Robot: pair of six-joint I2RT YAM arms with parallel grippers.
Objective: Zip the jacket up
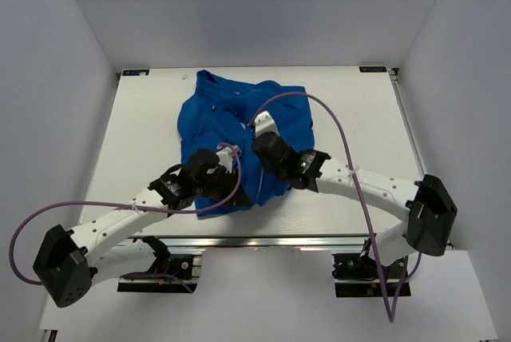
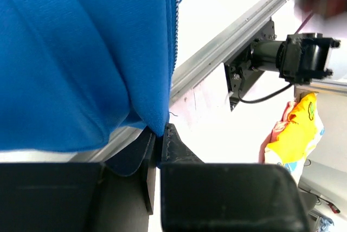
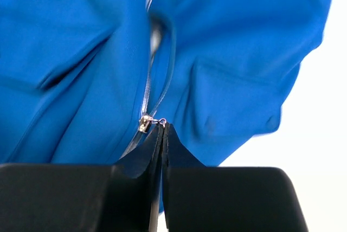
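Note:
The royal-blue jacket [image 1: 215,114] lies bunched in the middle of the white table [image 1: 144,142]. In the right wrist view my right gripper [image 3: 163,126] is shut on the small silvery pull, just right of the zipper slider [image 3: 145,123]. Two zipper tapes run up from the slider through the blue fabric [image 3: 233,53]. My left gripper [image 2: 159,133] is pinched shut on the bottom hem corner of the jacket [image 2: 81,53], beside the line of zipper teeth [image 2: 177,20]. From above, the left gripper [image 1: 223,182] sits at the jacket's near edge and the right gripper [image 1: 259,138] over its middle.
Purple cables [image 1: 343,134] loop over both arms and across the jacket. The table's metal front rail [image 2: 227,42] and a black arm mount [image 2: 293,58] lie past the hem. A yellow and pink cloth [image 2: 298,129] hangs off the table. White walls enclose three sides.

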